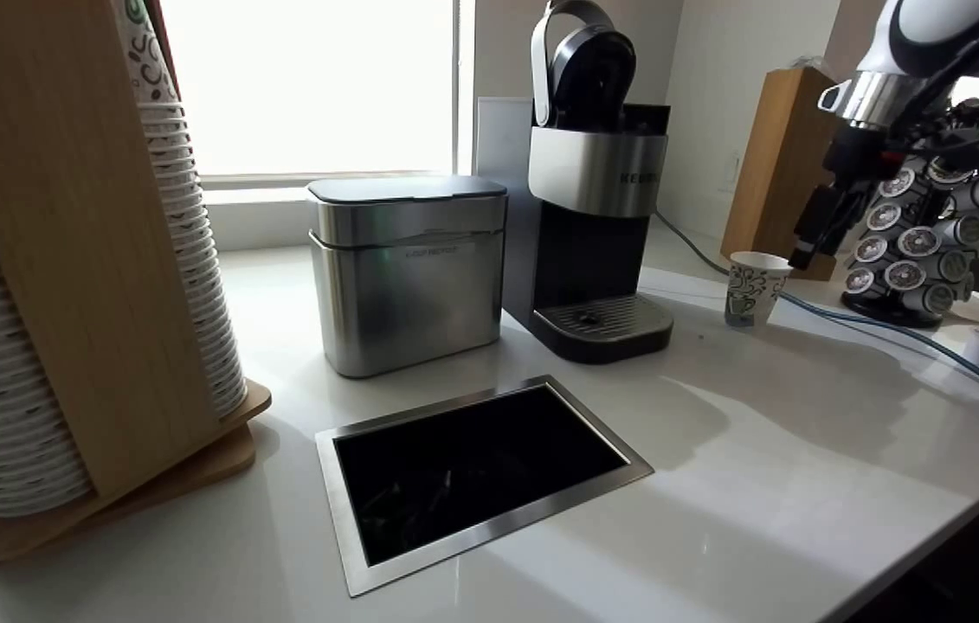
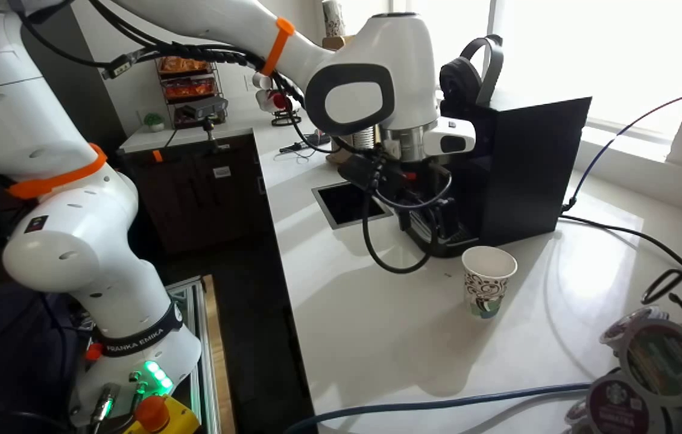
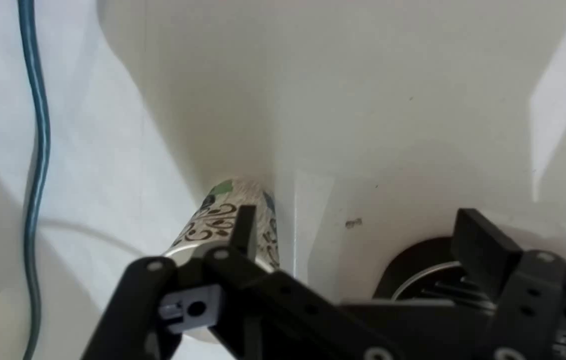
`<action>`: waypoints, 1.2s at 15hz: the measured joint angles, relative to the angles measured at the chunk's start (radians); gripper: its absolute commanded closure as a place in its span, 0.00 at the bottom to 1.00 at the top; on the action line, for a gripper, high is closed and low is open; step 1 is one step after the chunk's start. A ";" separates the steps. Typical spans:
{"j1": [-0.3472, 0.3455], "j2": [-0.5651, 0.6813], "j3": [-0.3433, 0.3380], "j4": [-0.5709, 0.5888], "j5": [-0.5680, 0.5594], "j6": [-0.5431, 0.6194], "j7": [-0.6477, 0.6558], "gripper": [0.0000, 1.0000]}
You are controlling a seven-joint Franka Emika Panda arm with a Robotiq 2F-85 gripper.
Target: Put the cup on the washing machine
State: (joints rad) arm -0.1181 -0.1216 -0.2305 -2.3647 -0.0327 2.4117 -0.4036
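Observation:
The cup is a small whitish paper cup with a dark swirl pattern. It stands upright on the counter in both exterior views (image 1: 750,294) (image 2: 485,289). In the wrist view the cup (image 3: 215,217) is at the lower left, partly hidden by a finger. The machine is the black-and-silver coffee maker (image 1: 597,173), beside the cup; its black side (image 2: 530,169) also shows, and its drip base (image 3: 410,262) shows in the wrist view. My gripper (image 3: 363,222) is open and empty above the counter, one finger overlapping the cup, the other overlapping the drip base.
A steel canister (image 1: 407,285) and a steel-framed opening (image 1: 498,524) lie beyond the coffee maker. A pod rack (image 1: 917,238) stands near the cup. A blue cable (image 2: 437,405) crosses the counter. Stacks of white cups (image 1: 190,208) stand at the far end.

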 measured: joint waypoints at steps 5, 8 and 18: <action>-0.005 -0.007 0.008 -0.167 0.052 0.416 0.099 0.00; -0.028 -0.004 0.009 -0.269 0.052 0.613 0.215 0.00; -0.309 0.118 0.090 -0.260 -0.306 0.779 0.546 0.00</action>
State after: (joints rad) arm -0.4275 -0.0039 -0.1407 -2.6249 -0.3391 3.1906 0.1422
